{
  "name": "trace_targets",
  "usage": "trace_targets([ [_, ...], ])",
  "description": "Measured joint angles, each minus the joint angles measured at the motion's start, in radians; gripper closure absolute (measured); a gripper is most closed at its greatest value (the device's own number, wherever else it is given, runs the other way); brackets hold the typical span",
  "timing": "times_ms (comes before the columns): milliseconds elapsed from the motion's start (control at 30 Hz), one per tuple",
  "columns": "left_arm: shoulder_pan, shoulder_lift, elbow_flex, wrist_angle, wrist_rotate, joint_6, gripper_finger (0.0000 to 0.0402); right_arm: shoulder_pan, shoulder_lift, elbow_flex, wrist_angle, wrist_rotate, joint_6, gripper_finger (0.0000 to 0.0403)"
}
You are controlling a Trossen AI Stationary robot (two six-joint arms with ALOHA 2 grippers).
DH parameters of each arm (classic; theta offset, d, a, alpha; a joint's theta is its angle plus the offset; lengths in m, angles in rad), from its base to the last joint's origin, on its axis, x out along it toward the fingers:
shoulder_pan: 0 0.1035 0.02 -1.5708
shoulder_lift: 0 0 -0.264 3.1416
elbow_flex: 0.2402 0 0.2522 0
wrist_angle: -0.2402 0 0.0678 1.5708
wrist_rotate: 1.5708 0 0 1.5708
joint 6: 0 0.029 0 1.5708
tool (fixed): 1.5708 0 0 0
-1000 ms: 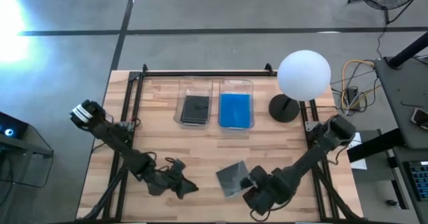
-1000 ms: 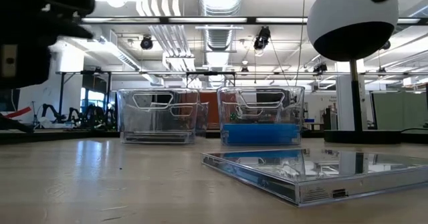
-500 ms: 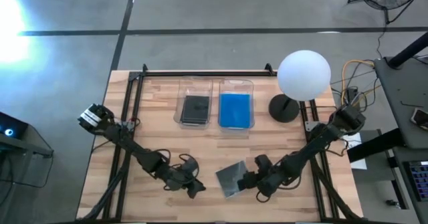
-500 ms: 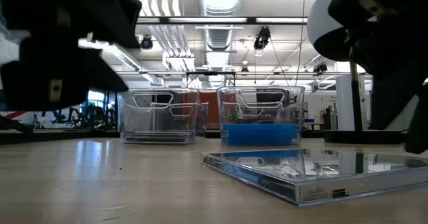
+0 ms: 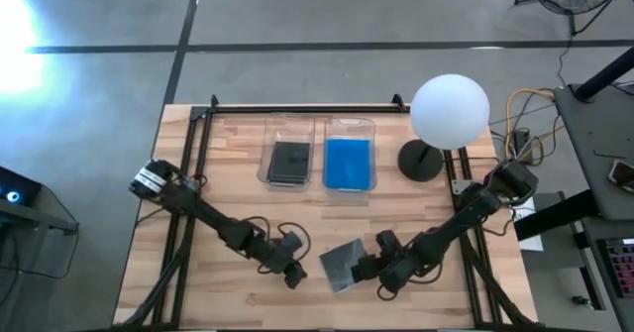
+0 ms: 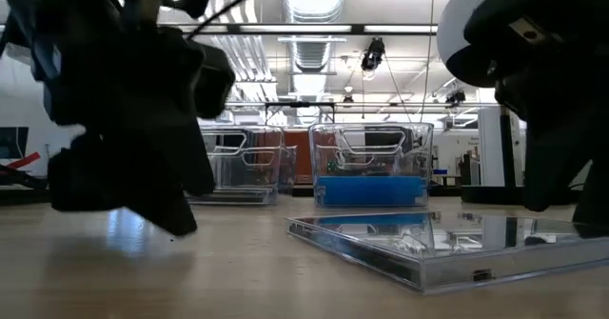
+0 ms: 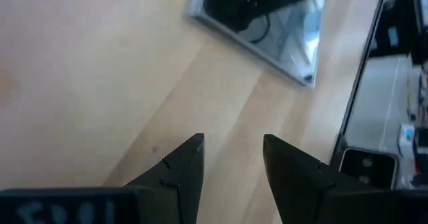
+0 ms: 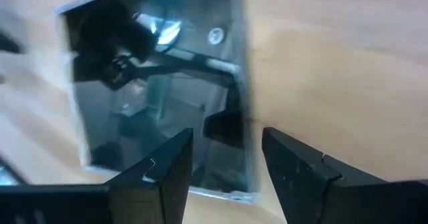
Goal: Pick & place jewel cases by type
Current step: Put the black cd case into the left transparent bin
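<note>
One dark grey, mirror-like jewel case (image 5: 344, 263) lies flat on the wood near the table's near edge; it also shows in the low view (image 6: 447, 248). My right gripper (image 8: 226, 140) is open at the case's right edge (image 8: 244, 83), with the fingertips over that edge; no touch shows. My left gripper (image 7: 233, 147) is open and hangs low over bare wood to the left of the case (image 7: 261, 17), pointing at it. Farther back, the left clear bin (image 5: 289, 152) holds dark cases and the right clear bin (image 5: 349, 154) holds blue ones.
A white globe lamp (image 5: 450, 109) on a black base (image 5: 421, 161) stands at the far right of the table. The two bins sit side by side at the far middle. Bare wood lies between the bins and the case. Black frame rails run along the table's edges.
My left gripper has travelled toward the table's right, along the near edge, and has closed in on the case. My right gripper has moved from the near edge toward the far edge and the left, up to the case's right edge, while coming down. The case has not moved.
</note>
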Motion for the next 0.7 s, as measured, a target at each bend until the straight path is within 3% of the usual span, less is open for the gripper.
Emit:
trace_targets([
  [300,0.037,0.125,0.105,0.035,0.152,0.086,0.0266,-0.004,0.028,-0.002,0.212,-0.016,-0.106,0.0225],
  [700,0.040,0.151,0.139,0.021,0.162,0.105,0.0266,-0.012,0.029,-0.007,0.345,0.051,-0.196,0.0225],
])
